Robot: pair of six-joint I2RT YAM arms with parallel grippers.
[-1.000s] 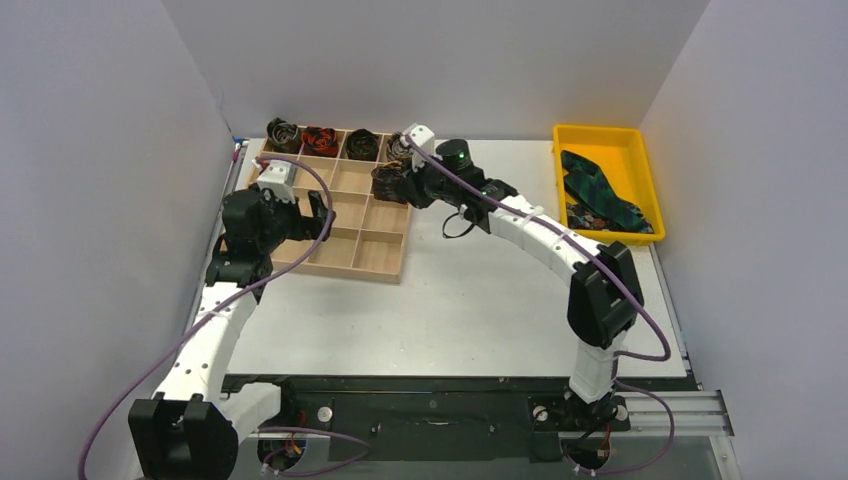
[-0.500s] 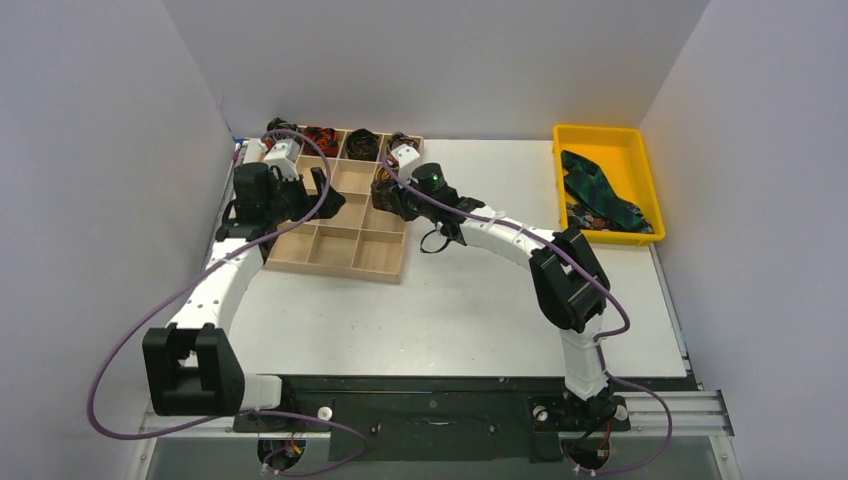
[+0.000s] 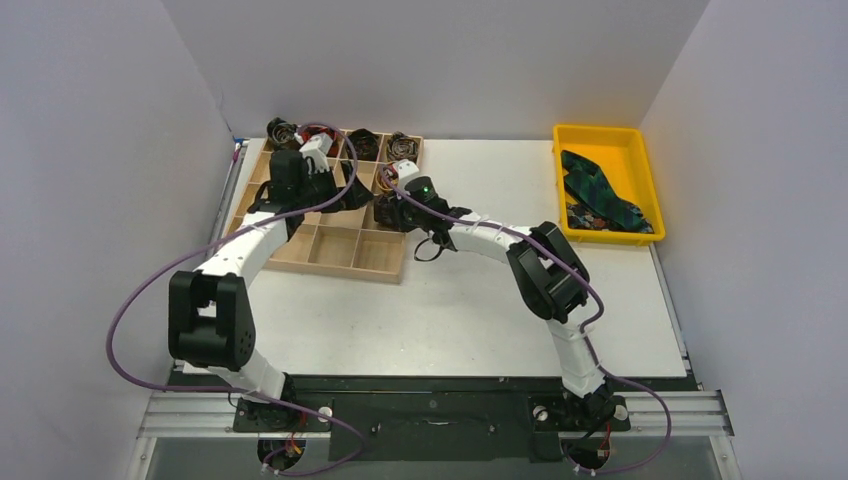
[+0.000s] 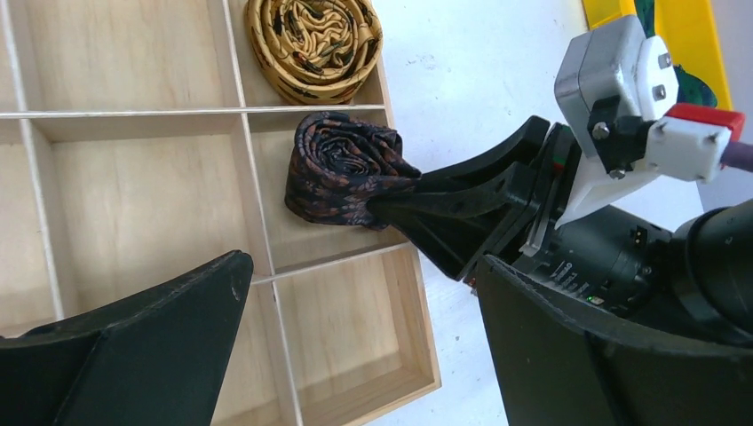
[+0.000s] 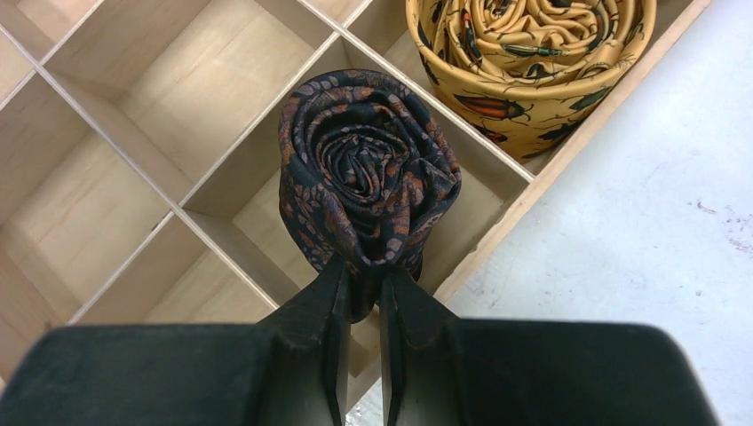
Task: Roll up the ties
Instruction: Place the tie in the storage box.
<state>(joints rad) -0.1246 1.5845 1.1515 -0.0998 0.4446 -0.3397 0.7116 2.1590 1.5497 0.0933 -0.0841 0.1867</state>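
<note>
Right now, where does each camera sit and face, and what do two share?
Top external: above, behind bases, looking down on table, wooden tray, left arm, right arm.
Left wrist: faces down into tray; open left gripper frames right gripper.
Right wrist: faces past its shut jaws at dark rolled tie.
Shared: wrist views both show that tie, gold rolled tie.

Cloth set against bare wood and matt plastic.
The dark rolled tie [image 5: 368, 169] is finely woven cloth with a soft, low sheen; the gold tie [image 5: 533, 53] looks silkier and shinier. The divider tray [image 5: 178, 115] is pale unvarnished wood, grain showing, matt. The right gripper [image 5: 364, 275] and the left gripper [image 4: 362, 266] are smooth matt black plastic. The table [image 5: 639, 222] is white, matt and faintly scuffed. The yellow bin [image 3: 628, 160] is smooth plastic with a slight gloss.
</note>
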